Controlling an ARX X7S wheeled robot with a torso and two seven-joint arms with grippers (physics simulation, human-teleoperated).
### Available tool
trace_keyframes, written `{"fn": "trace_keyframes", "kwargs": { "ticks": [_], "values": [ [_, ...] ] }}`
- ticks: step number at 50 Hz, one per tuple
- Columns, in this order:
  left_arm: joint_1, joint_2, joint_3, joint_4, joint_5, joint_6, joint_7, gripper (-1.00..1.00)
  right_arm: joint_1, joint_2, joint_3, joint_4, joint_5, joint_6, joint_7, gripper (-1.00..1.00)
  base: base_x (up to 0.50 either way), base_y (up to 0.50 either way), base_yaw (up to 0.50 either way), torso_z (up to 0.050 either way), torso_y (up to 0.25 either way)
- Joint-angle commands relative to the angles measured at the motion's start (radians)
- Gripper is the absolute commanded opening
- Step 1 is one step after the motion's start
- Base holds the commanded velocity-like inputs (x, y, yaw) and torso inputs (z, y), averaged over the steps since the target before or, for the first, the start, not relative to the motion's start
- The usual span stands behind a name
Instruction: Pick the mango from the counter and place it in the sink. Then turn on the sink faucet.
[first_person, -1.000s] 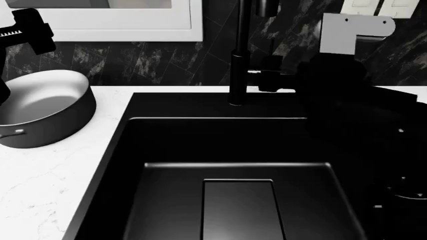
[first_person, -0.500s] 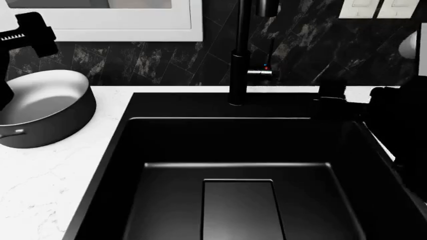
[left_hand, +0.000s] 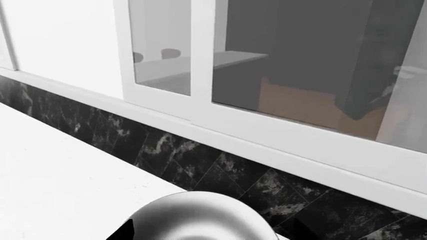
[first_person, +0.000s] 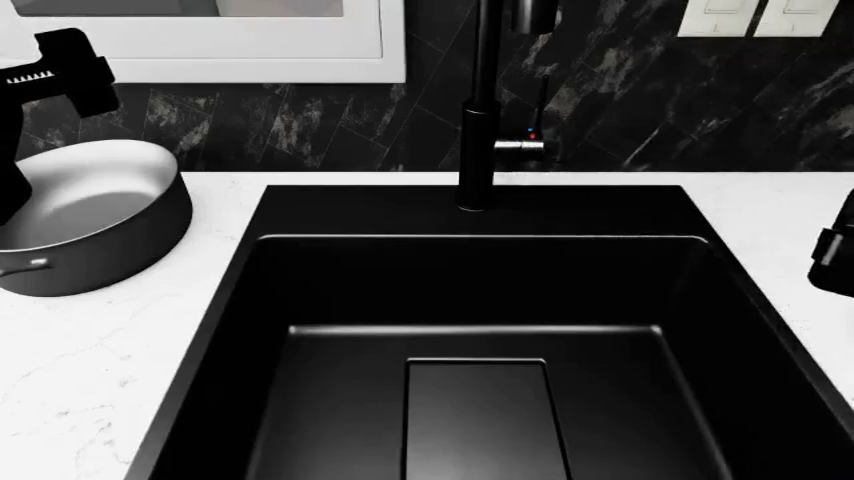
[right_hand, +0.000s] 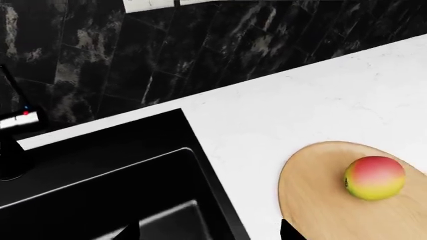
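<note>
Writing: I find no brand or readable text in any view; the only markings are the red and blue dots on the chrome lever (first_person: 521, 143) of the faucet (first_person: 475, 120).
Sink: from my head camera the black sink (first_person: 481, 340) fills the near foreground, its rectangular drain plate (first_person: 477, 418) set in the floor and no fruit in it.
Counter: white marble counter (first_person: 80, 360) frames the basin on both sides.
Pot: a round grey pot (first_person: 83, 215) stands on the counter left of the sink, near the wall.
Mango: only my right wrist camera shows the mango (right_hand: 373, 177), resting on a round wooden cutting board (right_hand: 347, 200) on the counter, well apart from the sink corner (right_hand: 180, 150).
Left hand: the left gripper (first_person: 54, 70) hangs above the pot's far rim at the head view's left edge; I cannot tell whether its fingers are apart or together.
Right hand: just a dark sliver of the right gripper (first_person: 838, 245) shows at the head view's right edge; the rest of it is out of sight there, and in the wrist view only two dark tips at the frame edge show, holding nothing and set apart.
Left wrist only: a white-framed window (left_hand: 267, 75) above dark marbled wall tile (left_hand: 200, 165), with the pot's rim (left_hand: 200, 215) just below.
Change: a second ago my right arm stood dark over the sink's right side beside the faucet; it has since drawn off to the right, clearing the lever and the rim.
</note>
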Motion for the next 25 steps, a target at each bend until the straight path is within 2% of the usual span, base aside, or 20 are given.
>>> {"fn": "trace_keyframes", "kwargs": {
  "ticks": [1,18,23,25],
  "values": [
    [-0.002,-0.001,0.002,0.001,-0.003,-0.002,-0.004,1.00,-0.030,0.174,0.010,-0.028,0.065,-0.089,-0.029,1.00,0.00,0.00,0.00,0.000,0.000],
    [0.009,0.003,0.013,-0.010,0.008,0.017,0.008,1.00,-0.034,0.175,0.029,0.008,-0.025,-0.163,0.008,1.00,0.00,0.00,0.00,0.000,0.000],
    [0.009,0.000,0.010,-0.006,0.004,0.013,0.002,1.00,-0.046,0.174,0.024,-0.002,-0.162,-0.129,-0.053,1.00,0.00,0.00,0.00,0.000,0.000],
    [0.012,0.000,0.009,-0.004,0.002,0.014,0.001,1.00,-0.043,0.174,0.030,0.016,-0.195,-0.083,-0.021,1.00,0.00,0.00,0.00,0.000,0.000]
  ]
}}
